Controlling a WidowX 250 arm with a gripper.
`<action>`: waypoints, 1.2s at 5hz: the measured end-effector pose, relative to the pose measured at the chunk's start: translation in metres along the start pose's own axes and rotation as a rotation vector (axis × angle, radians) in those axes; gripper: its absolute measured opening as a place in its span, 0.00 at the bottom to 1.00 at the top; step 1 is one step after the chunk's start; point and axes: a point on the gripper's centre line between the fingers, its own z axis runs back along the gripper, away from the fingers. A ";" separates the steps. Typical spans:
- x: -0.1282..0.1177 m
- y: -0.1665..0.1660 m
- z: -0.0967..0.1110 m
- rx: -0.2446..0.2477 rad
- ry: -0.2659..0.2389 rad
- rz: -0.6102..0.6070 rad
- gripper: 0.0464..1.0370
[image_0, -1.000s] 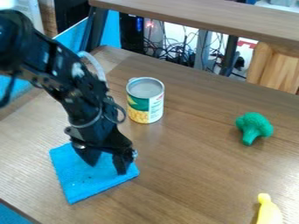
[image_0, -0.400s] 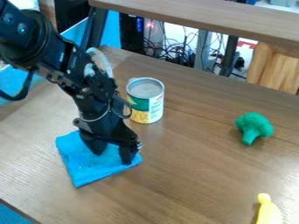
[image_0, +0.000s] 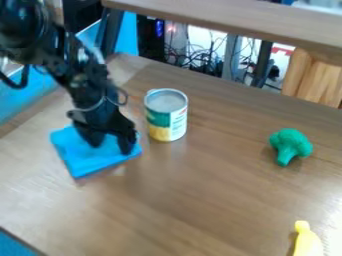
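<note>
Can (image_0: 167, 114): a metal tin with a plain silvery top and a green, white and yellow label, standing upright on the table (image_0: 220, 200); it is the landmark for the places below.
Cloth (image_0: 83, 162): bright blue, roughly square, to the left of the can and a little nearer the viewer, near it but apart; whether its near edge lies flat on the wood cannot be told.
Gripper (image_0: 109, 147): black, pointing down over the cloth, left of the can; its two fingers are spread apart, with blue fabric in the gap and around the tips, so the pincer looks released rather than clenched.
Arm (image_0: 63, 60): black and jointed, slanting in from the upper left, with a thin loop of cable by its wrist, left of the can.
Broccoli (image_0: 292, 145): a green toy floret, well to the right of the can and slightly nearer the viewer, its stem pointing toward the viewer.
Banana (image_0: 307, 244): yellow, far to the right of the can and much nearer the viewer, cut off by the bottom edge.
Wood: brown, with visible grain, spreading all around the can.
Background: beyond the can, a wooden beam (image_0: 234, 17) crosses above a tangle of dark cables (image_0: 200, 59).
</note>
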 end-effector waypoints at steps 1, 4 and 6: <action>0.012 0.017 -0.006 0.012 0.004 0.039 0.96; 0.017 0.039 -0.001 -0.025 0.027 0.112 0.96; 0.008 0.054 0.077 -0.106 -0.031 0.201 0.96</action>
